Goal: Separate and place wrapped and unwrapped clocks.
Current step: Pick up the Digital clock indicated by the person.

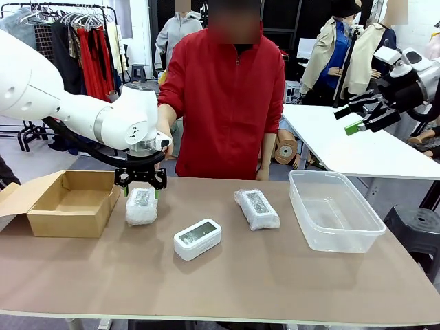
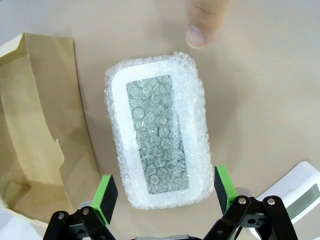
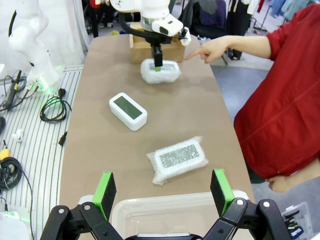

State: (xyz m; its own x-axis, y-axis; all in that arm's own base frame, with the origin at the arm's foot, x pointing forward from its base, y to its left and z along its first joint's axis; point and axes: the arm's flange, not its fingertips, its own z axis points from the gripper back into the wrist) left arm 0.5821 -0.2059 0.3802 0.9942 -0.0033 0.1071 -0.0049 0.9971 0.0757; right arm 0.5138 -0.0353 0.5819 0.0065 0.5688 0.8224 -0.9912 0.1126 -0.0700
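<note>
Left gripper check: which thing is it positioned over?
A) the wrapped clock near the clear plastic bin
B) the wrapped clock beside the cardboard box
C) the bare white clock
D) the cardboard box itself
B: the left gripper hangs open directly over the wrapped clock that lies next to the cardboard box.

Reaching in from pic left w/ L arm (image 1: 48, 93): upper link high, forearm sloping down to a bent wrist. Pointing L gripper (image 1: 141, 191) straight down, low, at mid-left. Jaws spread wide, green pads (image 2: 106, 196) facing each other, both fingers level. Seen from R wrist cam, hanging vertical under its white wrist. Over on far right, R arm (image 1: 404, 58) raised high, well apart from L arm. R gripper (image 1: 348, 121) angled down and toward pic left, jaws likewise wide, green-padded fingers (image 3: 105, 192) parallel, approx even in reach.
</note>
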